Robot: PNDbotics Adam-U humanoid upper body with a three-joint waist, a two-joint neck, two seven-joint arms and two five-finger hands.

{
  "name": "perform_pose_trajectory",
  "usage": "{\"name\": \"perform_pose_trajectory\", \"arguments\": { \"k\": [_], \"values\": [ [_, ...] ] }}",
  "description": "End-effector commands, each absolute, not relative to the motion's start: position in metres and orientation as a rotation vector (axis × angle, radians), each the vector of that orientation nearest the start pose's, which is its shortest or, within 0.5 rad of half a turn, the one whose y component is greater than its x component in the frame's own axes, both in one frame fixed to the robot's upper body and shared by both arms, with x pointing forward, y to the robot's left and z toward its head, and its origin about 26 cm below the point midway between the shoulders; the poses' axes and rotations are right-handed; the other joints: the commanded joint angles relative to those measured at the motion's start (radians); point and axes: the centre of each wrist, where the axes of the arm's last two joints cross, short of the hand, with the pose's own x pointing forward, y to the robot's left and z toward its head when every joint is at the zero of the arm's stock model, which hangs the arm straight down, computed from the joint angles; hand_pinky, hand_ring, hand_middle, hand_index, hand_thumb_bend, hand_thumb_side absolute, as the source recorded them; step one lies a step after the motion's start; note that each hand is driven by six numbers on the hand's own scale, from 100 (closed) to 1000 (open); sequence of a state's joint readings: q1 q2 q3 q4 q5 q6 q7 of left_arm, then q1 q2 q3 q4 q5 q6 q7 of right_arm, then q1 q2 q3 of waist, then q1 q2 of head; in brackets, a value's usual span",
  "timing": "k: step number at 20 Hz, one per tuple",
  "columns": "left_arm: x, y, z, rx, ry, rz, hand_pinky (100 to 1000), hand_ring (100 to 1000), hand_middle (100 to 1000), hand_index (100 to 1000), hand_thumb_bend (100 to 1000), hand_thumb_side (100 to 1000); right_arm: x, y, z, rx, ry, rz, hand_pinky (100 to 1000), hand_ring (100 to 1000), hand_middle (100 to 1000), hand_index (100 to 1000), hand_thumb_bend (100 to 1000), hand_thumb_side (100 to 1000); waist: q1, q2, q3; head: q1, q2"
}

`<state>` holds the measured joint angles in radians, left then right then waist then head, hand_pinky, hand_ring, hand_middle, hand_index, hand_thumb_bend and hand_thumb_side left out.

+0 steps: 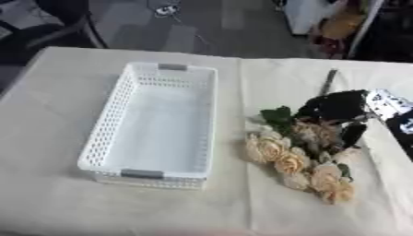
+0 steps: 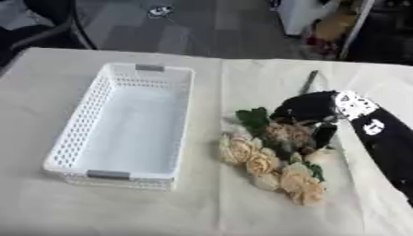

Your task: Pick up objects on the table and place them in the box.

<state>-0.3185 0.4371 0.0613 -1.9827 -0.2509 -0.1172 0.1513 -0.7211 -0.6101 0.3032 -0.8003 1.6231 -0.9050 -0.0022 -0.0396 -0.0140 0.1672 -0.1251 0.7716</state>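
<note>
basket [image 1: 113,120] w/ nothing inside, flowers [image 1: 298,159] beside

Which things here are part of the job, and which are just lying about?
Job:
- flower bunch
- white basket, nothing in it
- right hand on the flower bunch

Lying about:
- chair behind the table
</note>
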Motion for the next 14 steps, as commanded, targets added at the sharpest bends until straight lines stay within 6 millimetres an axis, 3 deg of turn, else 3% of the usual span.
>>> {"name": "perform_pose_trajectory", "arguments": {
  "k": [1, 3, 4, 5, 6, 7, 8, 9, 10, 11, 12, 13, 14],
  "values": [
    [0.299, 0.288, 0.228, 0.643, -2.449, -0.447, 572, 716, 737, 795, 100, 779, 0.432, -0.380, 0.086, 0.899, 1.230, -3.063, 937, 962, 1000, 958, 453, 630, 0.003, -0.005, 0.000, -0.002, -0.002],
    [0.299, 0.288, 0.228, 0.641, -2.448, -0.449, 572, 716, 737, 794, 100, 779, 0.431, -0.378, 0.085, 0.899, 1.280, -3.024, 832, 879, 956, 927, 447, 445, 0.003, -0.005, 0.000, -0.002, -0.002],
    [0.299, 0.288, 0.228, 0.640, -2.448, -0.450, 572, 716, 737, 794, 100, 779, 0.430, -0.378, 0.085, 0.899, 1.304, -3.003, 718, 821, 928, 907, 426, 327, 0.003, -0.005, 0.000, -0.002, -0.002],
    [0.299, 0.288, 0.228, 0.640, -2.448, -0.451, 573, 716, 737, 794, 100, 781, 0.430, -0.377, 0.085, 0.898, 1.325, -2.984, 695, 808, 919, 902, 439, 295, 0.003, -0.005, 0.000, -0.002, -0.002],
    [0.299, 0.288, 0.228, 0.639, -2.448, -0.451, 572, 716, 737, 794, 100, 779, 0.430, -0.376, 0.086, 0.900, 1.355, -2.956, 488, 664, 801, 824, 429, 209, 0.003, -0.005, 0.000, -0.001, -0.002],
    [0.299, 0.288, 0.228, 0.640, -2.448, -0.451, 573, 716, 737, 794, 100, 779, 0.429, -0.375, 0.088, 0.903, 1.391, -2.919, 591, 740, 862, 867, 434, 246, 0.003, -0.005, 0.000, -0.001, -0.002],
    [0.299, 0.288, 0.228, 0.640, -2.448, -0.451, 572, 716, 737, 794, 100, 780, 0.429, -0.373, 0.090, 0.908, 1.433, -2.873, 333, 528, 692, 684, 418, 138, 0.003, -0.006, 0.000, 0.000, -0.002],
    [0.299, 0.288, 0.228, 0.640, -2.448, -0.451, 572, 716, 737, 794, 100, 780, 0.428, -0.372, 0.093, 0.911, 1.468, -2.829, 310, 506, 658, 639, 415, 114, 0.003, -0.006, -0.001, 0.000, -0.002],
    [0.299, 0.288, 0.228, 0.640, -2.447, -0.452, 572, 716, 736, 794, 100, 780, 0.428, -0.371, 0.095, 0.916, 1.517, -2.779, 254, 427, 521, 475, 295, 100, 0.003, -0.006, -0.001, 0.002, -0.002],
    [0.299, 0.288, 0.228, 0.640, -2.447, -0.453, 572, 716, 736, 794, 100, 780, 0.427, -0.371, 0.097, 0.922, 1.569, -2.732, 254, 427, 521, 475, 295, 100, 0.003, -0.006, -0.002, 0.003, -0.002],
    [0.299, 0.288, 0.228, 0.641, -2.446, -0.453, 573, 716, 736, 794, 100, 780, 0.426, -0.372, 0.099, 0.926, 1.612, -2.693, 213, 382, 437, 352, 100, 100, 0.003, -0.006, -0.002, 0.003, -0.002],
    [0.299, 0.288, 0.228, 0.641, -2.446, -0.453, 572, 716, 736, 794, 100, 780, 0.425, -0.374, 0.101, 0.936, 1.668, -2.651, 231, 397, 455, 369, 147, 100, 0.003, -0.006, -0.002, 0.004, -0.002],
    [0.299, 0.289, 0.228, 0.641, -2.445, -0.454, 573, 716, 736, 794, 100, 780, 0.424, -0.376, 0.103, 0.944, 1.709, -2.621, 171, 353, 377, 302, 100, 100, 0.003, -0.006, -0.003, 0.005, -0.002]
  ]
}}
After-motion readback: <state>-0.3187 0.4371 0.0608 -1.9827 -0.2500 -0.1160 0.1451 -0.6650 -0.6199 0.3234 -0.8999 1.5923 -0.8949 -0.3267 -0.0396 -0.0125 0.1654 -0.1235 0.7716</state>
